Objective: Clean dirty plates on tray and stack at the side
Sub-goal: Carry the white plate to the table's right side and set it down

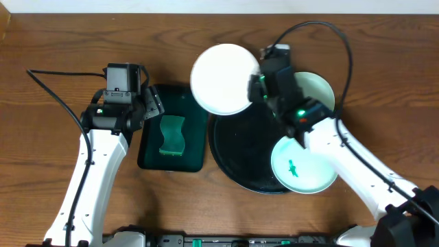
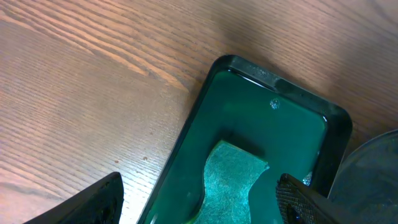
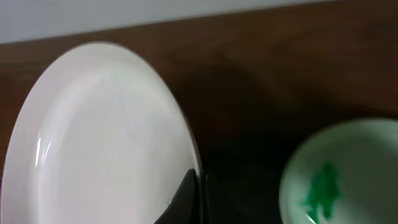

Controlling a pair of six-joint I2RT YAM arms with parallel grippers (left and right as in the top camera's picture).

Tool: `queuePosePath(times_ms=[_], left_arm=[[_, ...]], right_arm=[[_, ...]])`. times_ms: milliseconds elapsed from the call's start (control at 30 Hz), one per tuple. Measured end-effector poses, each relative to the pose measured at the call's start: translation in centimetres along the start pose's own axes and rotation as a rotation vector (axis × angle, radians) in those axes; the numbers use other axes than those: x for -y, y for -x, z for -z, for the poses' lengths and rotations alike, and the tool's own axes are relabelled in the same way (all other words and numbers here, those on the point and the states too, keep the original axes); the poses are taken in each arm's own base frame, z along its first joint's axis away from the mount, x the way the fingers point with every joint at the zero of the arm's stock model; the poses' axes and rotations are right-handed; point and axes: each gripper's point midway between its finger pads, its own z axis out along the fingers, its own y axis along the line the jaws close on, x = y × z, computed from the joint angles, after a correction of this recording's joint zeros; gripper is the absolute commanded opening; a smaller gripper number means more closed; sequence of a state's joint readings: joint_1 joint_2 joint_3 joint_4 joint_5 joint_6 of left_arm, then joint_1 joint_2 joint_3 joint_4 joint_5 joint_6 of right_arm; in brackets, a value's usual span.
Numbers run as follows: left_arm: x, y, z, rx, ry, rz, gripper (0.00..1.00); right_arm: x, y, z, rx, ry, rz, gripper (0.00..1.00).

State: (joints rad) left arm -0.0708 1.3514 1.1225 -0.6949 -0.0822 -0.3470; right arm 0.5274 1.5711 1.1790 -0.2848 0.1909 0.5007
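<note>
R gripper (image 1: 254, 84) pinches plate (image 1: 223, 79) rim above tray (image 1: 233, 147) left edge; hold it level. L gripper (image 1: 152, 104) open wide behind and left of sponge (image 1: 171, 135), left of tray: you move right and toward the front, then drop, grab its middle.

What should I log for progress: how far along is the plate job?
Done: nothing stacked yet. In hand: the right gripper holds a white plate, no smear showing, by its rim. Left: a smeared plate on the tray edge, a third plate behind the arm, and stacking; the sponge lies by the open left gripper.
</note>
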Motion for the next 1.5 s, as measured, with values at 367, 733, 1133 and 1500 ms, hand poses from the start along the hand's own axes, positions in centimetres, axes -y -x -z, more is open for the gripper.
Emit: queuePosePath(times_ms=[367,733,1133,1500], left_arm=[[0.0,0.0,0.0,0.0,0.0,0.0,0.79],[0.0,0.0,0.0,0.0,0.0,0.0,0.79],[0.0,0.0,0.0,0.0,0.0,0.0,0.79],[0.0,0.0,0.0,0.0,0.0,0.0,0.79]], right_arm=[[13.4,2.4,2.7,-0.063,-0.179,-0.232,0.01],[27.2,1.9,7.8,-0.065,-0.437,-0.494,0.01],[35.5,-0.8,12.6,-0.076,-0.62,-0.694,0.01],[38.4,-3.0,13.8,-0.077,-0.749,-0.722,0.01]])
